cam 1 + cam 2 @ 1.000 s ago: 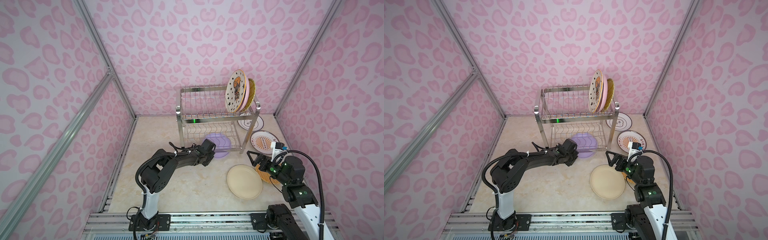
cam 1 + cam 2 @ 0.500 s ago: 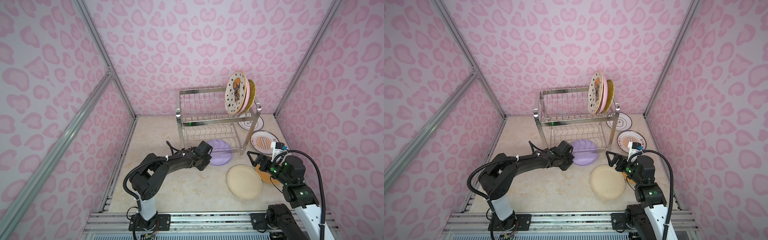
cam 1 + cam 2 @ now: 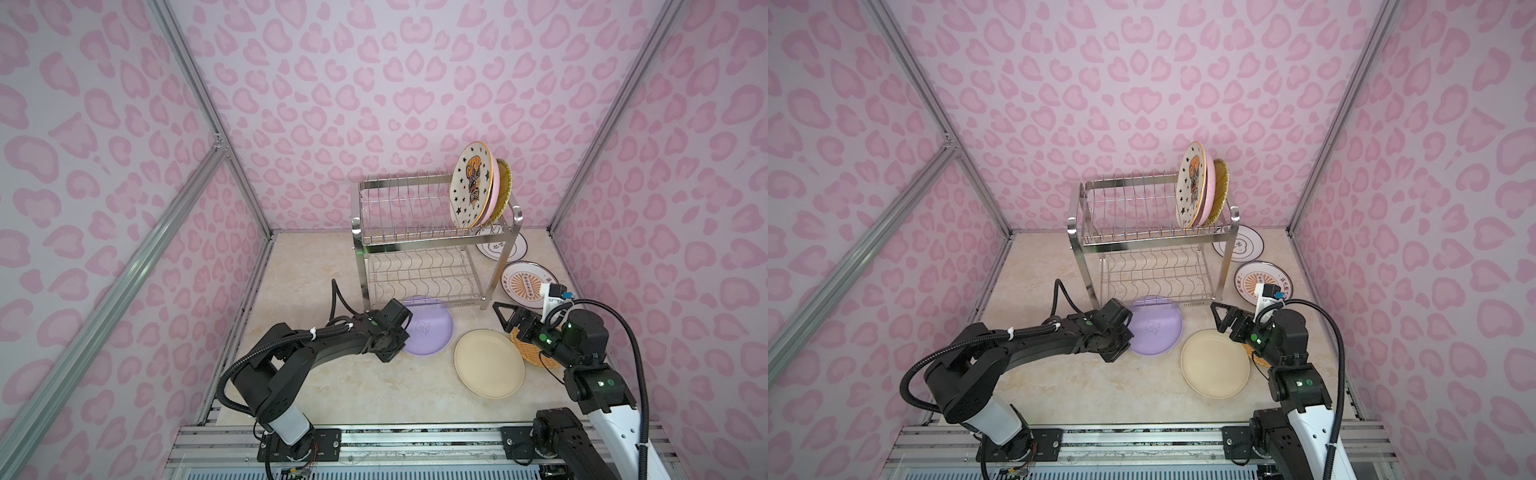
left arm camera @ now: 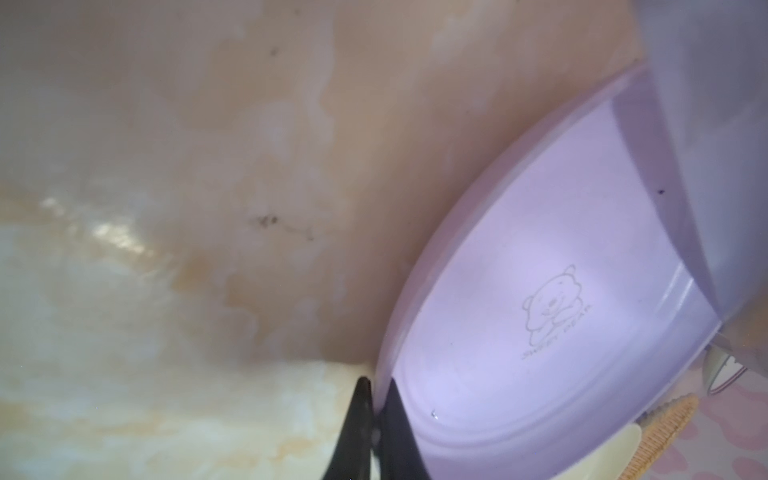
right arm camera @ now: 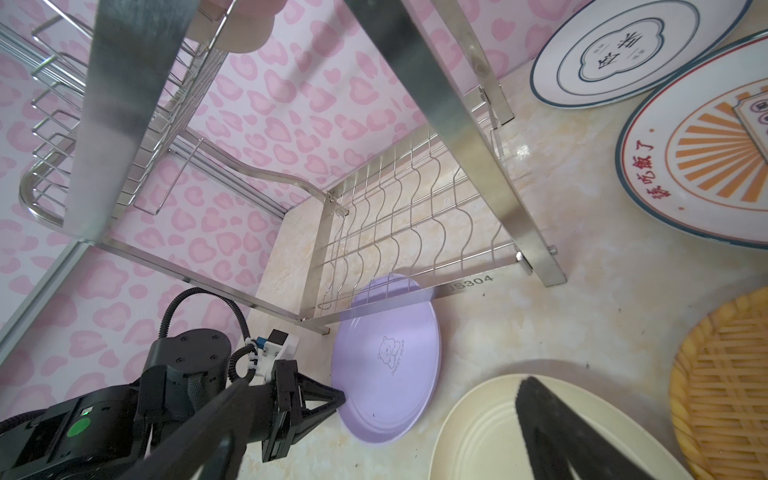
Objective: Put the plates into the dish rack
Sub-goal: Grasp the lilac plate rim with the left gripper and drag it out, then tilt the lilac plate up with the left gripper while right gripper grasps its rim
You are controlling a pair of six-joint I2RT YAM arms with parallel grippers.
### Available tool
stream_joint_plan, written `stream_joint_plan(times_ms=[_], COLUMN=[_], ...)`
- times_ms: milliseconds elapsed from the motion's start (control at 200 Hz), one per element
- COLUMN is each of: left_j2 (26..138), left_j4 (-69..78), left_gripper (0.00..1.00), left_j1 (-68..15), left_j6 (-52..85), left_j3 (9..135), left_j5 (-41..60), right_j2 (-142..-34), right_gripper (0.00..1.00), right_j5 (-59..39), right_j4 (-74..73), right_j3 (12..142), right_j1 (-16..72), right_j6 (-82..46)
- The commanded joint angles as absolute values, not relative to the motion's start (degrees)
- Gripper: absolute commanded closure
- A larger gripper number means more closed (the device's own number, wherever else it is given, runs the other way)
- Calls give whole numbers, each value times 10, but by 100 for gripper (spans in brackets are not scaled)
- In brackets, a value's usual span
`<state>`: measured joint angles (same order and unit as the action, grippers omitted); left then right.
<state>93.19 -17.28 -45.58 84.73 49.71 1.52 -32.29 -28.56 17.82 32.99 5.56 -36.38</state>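
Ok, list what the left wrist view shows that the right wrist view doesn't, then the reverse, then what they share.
Only the left wrist view: a close-up of the left gripper shut on the lilac plate, with the rim pinched between its fingertips.

Only the right wrist view: the dish rack with its wire tiers, the cloud-emblem plate, the sunburst plate, and the right gripper, open and holding nothing.

Both: the lilac plate's bear mark, the cream plate, a wicker plate and the marbled table.
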Motion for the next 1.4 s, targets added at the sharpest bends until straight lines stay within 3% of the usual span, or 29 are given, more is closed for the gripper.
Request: stream_joint_plan(times_ms=[0,565,876,1066,1396], left_j2=[907,778,715,702,702], left_j4=[-189,-175,-165,-147,-110], left_gripper=[97,97,97,97,97], left_j1=[-462,-507,-533,-533,-531], left_j6=[836,842,778,732,689], left_j3=[477,374,414,453,495], left_j5=[15,21,-17,-51,-42], right_j2=[-329,-369,-381,-378,-406], right_gripper=[1,1,1,1,24], right_j5=[-291,-296,-297,-236,-171], right_j4=[159,132,143,194,218], right_j3=[328,343,362,396,398], right_j1=[56,61,74,149,223], right_j6=[-360,-374,-367,-327,-316])
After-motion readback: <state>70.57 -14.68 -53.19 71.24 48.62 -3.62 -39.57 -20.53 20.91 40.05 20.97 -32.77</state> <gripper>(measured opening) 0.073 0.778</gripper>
